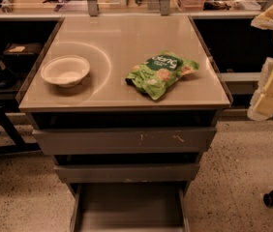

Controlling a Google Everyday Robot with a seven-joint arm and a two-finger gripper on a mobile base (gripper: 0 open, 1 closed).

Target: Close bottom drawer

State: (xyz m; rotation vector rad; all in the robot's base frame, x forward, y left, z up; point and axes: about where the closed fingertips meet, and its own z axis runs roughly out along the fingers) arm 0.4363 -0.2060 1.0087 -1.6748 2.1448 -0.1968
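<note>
Matt grey metal bottom drawer; pale plastic claw at right edge

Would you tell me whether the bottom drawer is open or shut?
Open: the bottom drawer is pulled out, its grey tray inside showing. The hand hangs at the right edge, apart from it.

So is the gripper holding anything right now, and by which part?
Nothing seen held. The gripper sits at the right edge, beside the cabinet top, apart from the open bottom drawer, the bowl and the chip bag.
</note>
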